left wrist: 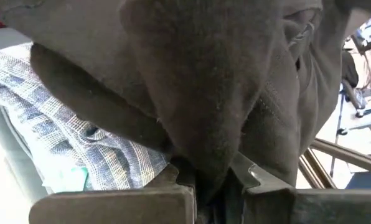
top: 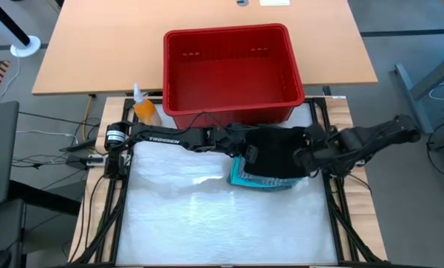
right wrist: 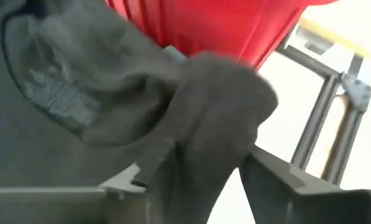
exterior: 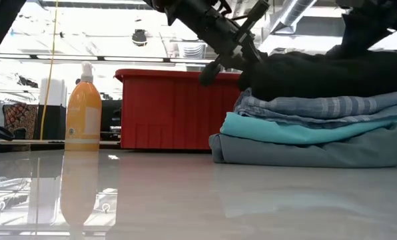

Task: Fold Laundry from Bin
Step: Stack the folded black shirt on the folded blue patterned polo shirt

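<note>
The left claw (left wrist: 213, 186) pinches the black garment (top: 278, 152) and the right claw (right wrist: 192, 180) is spread around it, to lay it on the folded pile (exterior: 312, 133).

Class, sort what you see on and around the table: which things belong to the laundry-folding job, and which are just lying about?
Job: red bin; black garment held by left gripper; right gripper; striped shirt; turquoise garment; grey-green garment.

Lying about: orange bottle.
</note>
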Controlling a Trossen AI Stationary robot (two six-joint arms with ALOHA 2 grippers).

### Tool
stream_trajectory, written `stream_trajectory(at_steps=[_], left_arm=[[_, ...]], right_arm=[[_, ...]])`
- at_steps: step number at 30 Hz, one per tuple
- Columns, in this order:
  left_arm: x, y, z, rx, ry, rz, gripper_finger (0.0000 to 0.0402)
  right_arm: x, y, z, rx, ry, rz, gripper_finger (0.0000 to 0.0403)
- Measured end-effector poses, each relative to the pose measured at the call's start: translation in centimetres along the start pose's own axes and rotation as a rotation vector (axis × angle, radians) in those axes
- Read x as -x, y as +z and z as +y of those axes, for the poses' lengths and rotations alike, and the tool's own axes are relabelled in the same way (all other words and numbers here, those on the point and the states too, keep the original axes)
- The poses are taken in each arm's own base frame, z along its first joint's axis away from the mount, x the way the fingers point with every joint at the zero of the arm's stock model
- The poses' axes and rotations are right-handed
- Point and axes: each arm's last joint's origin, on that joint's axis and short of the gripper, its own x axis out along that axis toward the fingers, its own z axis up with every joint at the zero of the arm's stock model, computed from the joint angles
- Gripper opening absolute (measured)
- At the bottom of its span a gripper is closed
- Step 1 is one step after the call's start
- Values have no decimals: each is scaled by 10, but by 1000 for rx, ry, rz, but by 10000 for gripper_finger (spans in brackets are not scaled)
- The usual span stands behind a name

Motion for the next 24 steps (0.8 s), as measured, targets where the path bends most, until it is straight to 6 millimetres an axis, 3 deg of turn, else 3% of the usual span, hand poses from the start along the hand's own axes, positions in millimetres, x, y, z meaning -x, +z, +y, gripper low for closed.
stream_trajectory(at_steps=[8, 13, 17, 21, 24], left_arm=[[0, 4, 4, 63, 8, -5, 25], [-1, 7, 8, 73, -1, 19, 73], [6, 13, 9, 19, -27, 71, 120], [18, 21, 7, -29, -16, 48, 162], [26, 27, 8, -49, 1, 35, 184]], right_arm=[[28, 29, -28, -34, 19, -45, 230], [40, 31, -16, -16, 294, -132, 211], [30, 14, 0, -28, 402, -211, 146], [18, 0, 16, 6, 434, -272, 33], [12, -9, 33, 65, 478, -327, 20]])
